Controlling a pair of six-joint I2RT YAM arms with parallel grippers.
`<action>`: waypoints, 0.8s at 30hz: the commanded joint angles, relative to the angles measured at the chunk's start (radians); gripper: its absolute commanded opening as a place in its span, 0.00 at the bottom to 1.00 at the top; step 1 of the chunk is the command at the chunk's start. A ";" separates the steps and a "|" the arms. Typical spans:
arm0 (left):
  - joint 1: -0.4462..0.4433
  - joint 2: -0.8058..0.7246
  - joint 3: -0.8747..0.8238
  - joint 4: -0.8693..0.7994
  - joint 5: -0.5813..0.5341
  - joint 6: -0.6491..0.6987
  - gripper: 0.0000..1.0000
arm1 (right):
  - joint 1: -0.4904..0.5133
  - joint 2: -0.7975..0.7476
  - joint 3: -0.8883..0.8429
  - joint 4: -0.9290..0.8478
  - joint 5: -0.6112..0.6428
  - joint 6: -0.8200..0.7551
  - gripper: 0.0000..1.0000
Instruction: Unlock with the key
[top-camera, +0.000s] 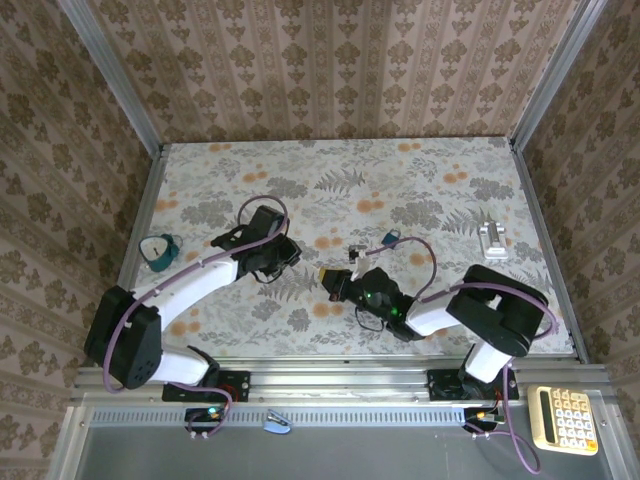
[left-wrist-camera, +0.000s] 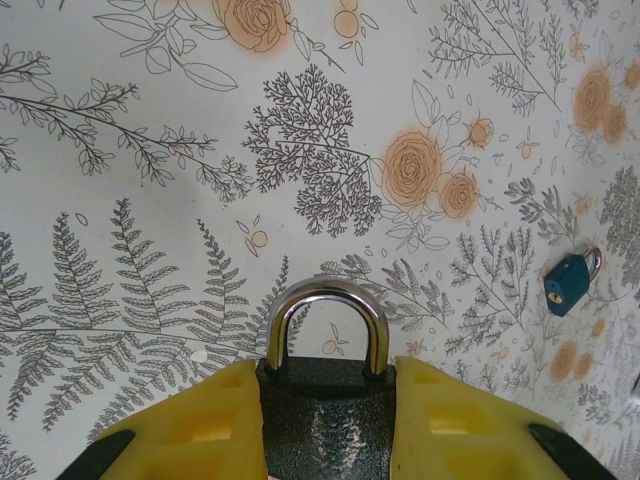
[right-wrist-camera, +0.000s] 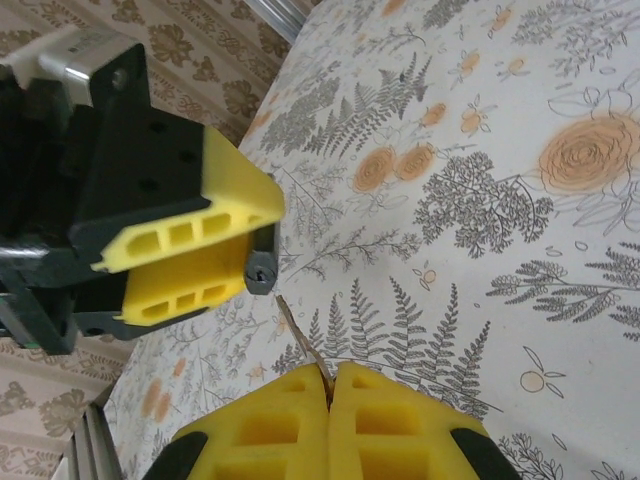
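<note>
Right wrist view has the key, pinched in the closed right claw, just short of the keyhole of the dark padlock. The left claw clamps that padlock left of the surface's middle. Inserting, turning and freeing the closed shackle remain, judging by this. Count: one key and two padlocks, the small blue padlock lying apart.

Padlock body: covered on both sides by the yellow pads of the left gripper; the bottom edge cuts its lower part.
Key: just beside the padlock's keyhole; only a thin tip shows, the rest is hidden between the right gripper pads.
Silver object: well apart from the padlock, to its right; too small to tell.
</note>
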 joint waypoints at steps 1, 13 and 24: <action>0.006 0.005 0.038 0.013 0.002 -0.049 0.16 | 0.010 0.046 0.000 0.113 0.076 0.033 0.00; -0.013 -0.010 0.006 0.051 -0.043 -0.164 0.15 | 0.038 0.128 0.040 0.171 0.106 0.046 0.00; -0.035 -0.009 -0.012 0.077 -0.044 -0.217 0.16 | 0.039 0.149 0.074 0.168 0.118 0.052 0.00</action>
